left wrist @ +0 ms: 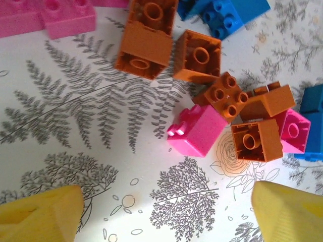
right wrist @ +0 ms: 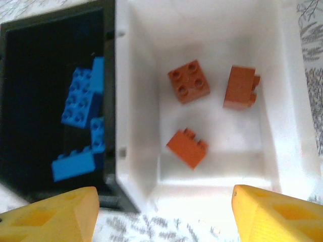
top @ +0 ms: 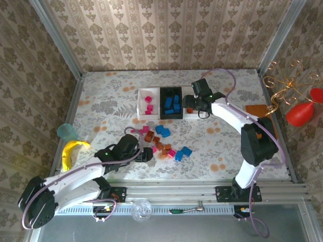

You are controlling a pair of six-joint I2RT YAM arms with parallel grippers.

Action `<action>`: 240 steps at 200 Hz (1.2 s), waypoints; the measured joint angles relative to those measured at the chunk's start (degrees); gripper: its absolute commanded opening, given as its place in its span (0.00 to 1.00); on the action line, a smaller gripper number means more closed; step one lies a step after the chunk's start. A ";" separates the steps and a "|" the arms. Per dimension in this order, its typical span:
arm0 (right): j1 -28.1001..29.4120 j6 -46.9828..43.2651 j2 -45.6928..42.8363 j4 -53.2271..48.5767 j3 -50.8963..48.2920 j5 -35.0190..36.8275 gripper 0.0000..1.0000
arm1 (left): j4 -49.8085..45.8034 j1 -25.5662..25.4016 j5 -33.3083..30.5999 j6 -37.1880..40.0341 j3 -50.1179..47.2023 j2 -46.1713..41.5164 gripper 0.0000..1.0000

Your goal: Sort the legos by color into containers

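Beneath right gripper (right wrist: 164, 221), three orange legos (right wrist: 189, 80), apart, inside white tray (right wrist: 288, 126)

No legible text or markings

The floral-patterned table (top: 106, 91) carries a left white tray (top: 142, 96), black tray (top: 171, 91) and right white tray (top: 191, 116) in a row. Loose legos (top: 160, 145) lie nearer the front, and an orange mat (top: 256, 110) lies at the right.

Bare table (left wrist: 75, 126) beside crowded legos (left wrist: 224, 96)
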 measured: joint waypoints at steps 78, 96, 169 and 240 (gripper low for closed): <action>2.86 1.77 -10.88 3.93 -14.80 -1.05 0.73 | 0.85 -3.34 -2.95 8.94 11.91 20.09 0.63; 2.86 1.95 -12.09 4.17 -15.39 -1.05 0.73 | 0.59 -3.98 -3.76 9.94 12.61 21.77 0.61; 2.86 2.47 -14.45 5.46 -16.26 -0.96 0.74 | 0.24 -4.61 -5.57 12.33 13.09 27.50 0.53; 2.86 2.84 -15.74 5.46 -17.35 -0.79 0.74 | 2.10 -4.61 -6.10 14.21 13.94 30.56 0.39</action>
